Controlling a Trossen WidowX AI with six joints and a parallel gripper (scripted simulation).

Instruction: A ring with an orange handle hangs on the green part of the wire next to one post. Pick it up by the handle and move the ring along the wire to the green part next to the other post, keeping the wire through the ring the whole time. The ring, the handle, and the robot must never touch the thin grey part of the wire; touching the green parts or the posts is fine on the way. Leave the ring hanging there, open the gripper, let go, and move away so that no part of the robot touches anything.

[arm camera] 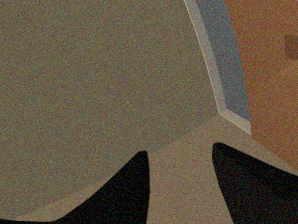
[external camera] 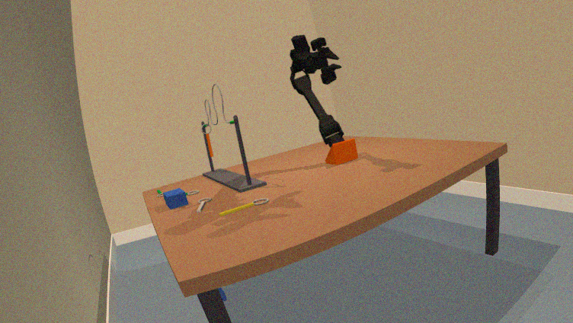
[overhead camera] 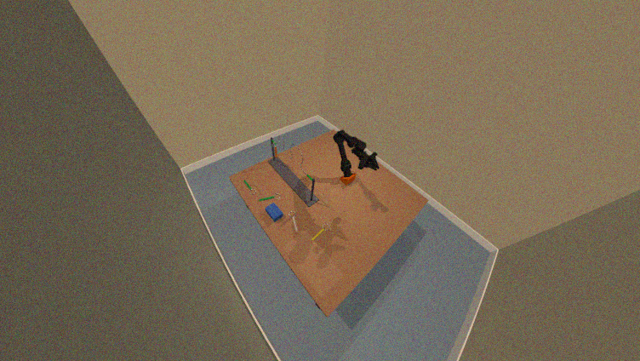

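The orange handle (overhead camera: 276, 152) (external camera: 209, 145) hangs down beside the far post (overhead camera: 272, 151) (external camera: 210, 162). Its ring (external camera: 209, 130) is at the green part (external camera: 205, 126) next to that post. The thin grey wire (external camera: 216, 84) rises in tall loops between the posts. The other green part (overhead camera: 309, 177) (external camera: 232, 122) is at the near post (overhead camera: 312, 190) (external camera: 242, 150). My gripper (overhead camera: 376, 161) (external camera: 338, 62) (arm camera: 180, 155) is partly open and empty, high up and well away from the ring and wire, pointing away from them. The ring and handle are not in the wrist view.
The posts stand on a dark base plate (overhead camera: 292, 180) (external camera: 228, 177). A blue block (overhead camera: 273, 212) (external camera: 175, 199), a yellow-handled ring (overhead camera: 317, 233) (external camera: 236, 209), a white-handled ring (overhead camera: 294, 223) (external camera: 201, 206) and two green-handled rings lie on the table (overhead camera: 358, 232) (external camera: 340, 200).
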